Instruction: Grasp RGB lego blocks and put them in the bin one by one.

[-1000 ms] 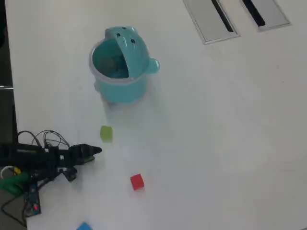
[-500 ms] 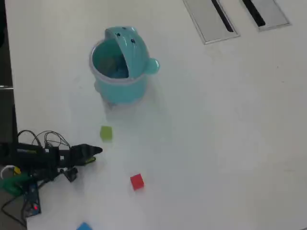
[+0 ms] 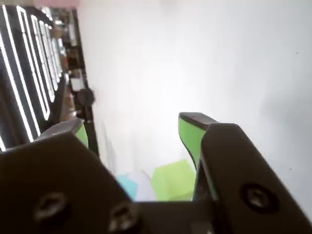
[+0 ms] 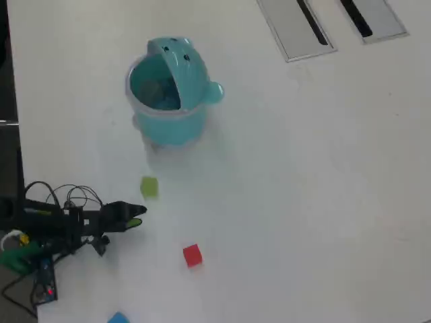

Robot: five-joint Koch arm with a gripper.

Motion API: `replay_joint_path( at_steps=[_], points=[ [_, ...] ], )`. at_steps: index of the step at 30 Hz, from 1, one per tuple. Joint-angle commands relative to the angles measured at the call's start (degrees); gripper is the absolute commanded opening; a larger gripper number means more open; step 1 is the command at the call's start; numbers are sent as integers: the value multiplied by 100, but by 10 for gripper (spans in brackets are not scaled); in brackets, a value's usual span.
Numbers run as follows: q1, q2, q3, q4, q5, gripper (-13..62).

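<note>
Your gripper [image 4: 138, 217] lies low over the table [image 4: 303, 188] at the left edge of the overhead view, pointing right. The yellow-green block [image 4: 149, 187] sits just above its tip in that view, near but not touching. The red block [image 4: 192, 255] lies further off, below and to the right, and the light blue block [image 4: 118, 317] is half cut off at the bottom edge. The bin [image 4: 168, 94] stands well apart, higher in the frame, with its flap lid tipped up.

In the wrist view, the gripper [image 3: 134, 129] stands open: you see 2 green-padded fingers [image 3: 190, 136] with a clear gap and nothing held. There the yellow-green block [image 3: 173, 180] shows low between them, with a pale blue patch beside it that is too blurred to name. Only the overhead view shows you the 2 grey slotted panels [image 4: 296, 27] at the top right.
</note>
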Motion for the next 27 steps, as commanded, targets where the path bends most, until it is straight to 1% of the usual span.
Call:
replay_joint_path(
  at_steps=[1, 6, 9, 14, 21, 23, 27],
  points=[
    [35, 352, 404, -624, -123, 339],
    [44, 352, 413, -1230, -202, 338],
    [299, 352, 413, -1564, -958, 338],
    [369, 352, 413, -1978, -1213, 339],
    [431, 352, 378, -2329, -2074, 339],
    [369, 352, 360, -2417, -2628, 340],
    [272, 352, 334, -2435, -4157, 338]
  ],
)
